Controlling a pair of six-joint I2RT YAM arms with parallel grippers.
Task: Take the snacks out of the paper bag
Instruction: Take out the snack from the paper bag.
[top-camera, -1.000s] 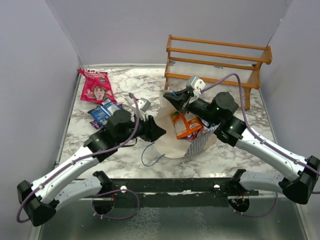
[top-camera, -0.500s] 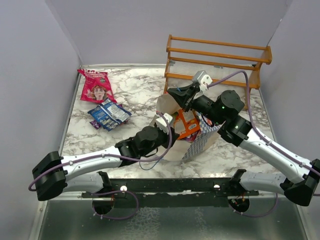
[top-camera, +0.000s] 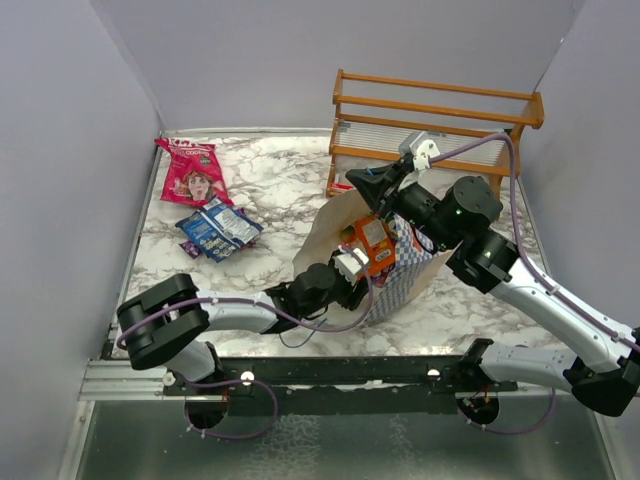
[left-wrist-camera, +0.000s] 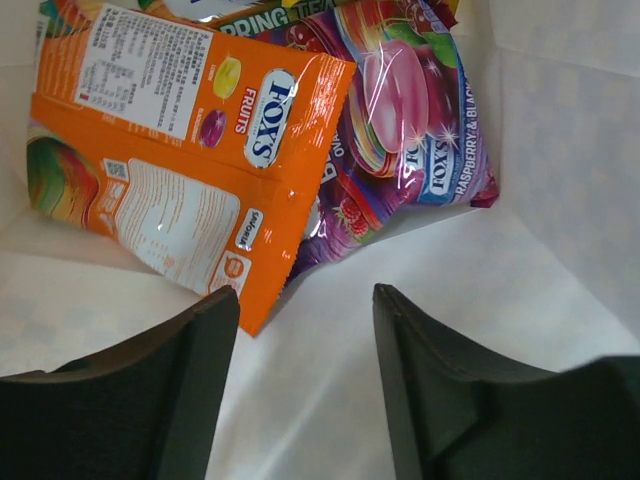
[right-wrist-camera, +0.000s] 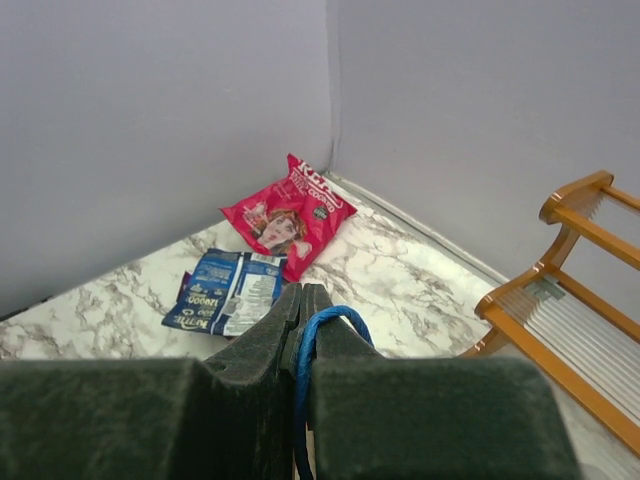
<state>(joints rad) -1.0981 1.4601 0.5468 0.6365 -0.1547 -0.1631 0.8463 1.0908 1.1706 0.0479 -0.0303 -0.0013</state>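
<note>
Paper bag (top-camera: 405, 275): tipped on the marble table (top-camera: 270, 180), with its cream inside facing left.
Right gripper (top-camera: 355, 182): pinched on the bag's blue cord handle.
Left gripper (top-camera: 358, 270): at the bag's mouth, beside an orange packet (top-camera: 372, 245).
Far left: the pink-red bag (top-camera: 195, 172), with the blue packet (top-camera: 222, 227) just in front of it.
Wooden rack (top-camera: 435, 125): behind the bag.

The paper bag (top-camera: 405, 280), blue-and-white checkered outside and cream inside, sits tipped near the middle of the marble bench. Its mouth gapes toward the left, and one thin blue cord handle (right-wrist-camera: 318, 335) is pulled upward. Inside, an orange packet (left-wrist-camera: 190, 170) lies partly over a purple packet (left-wrist-camera: 400, 130), and a green-yellow packet (left-wrist-camera: 260, 12) just shows behind them. Near the far left corner the pink-red bag (top-camera: 195, 172) with a face lies flat. A blue packet (top-camera: 222, 226) lies just beside it, on the nearer side.
</note>
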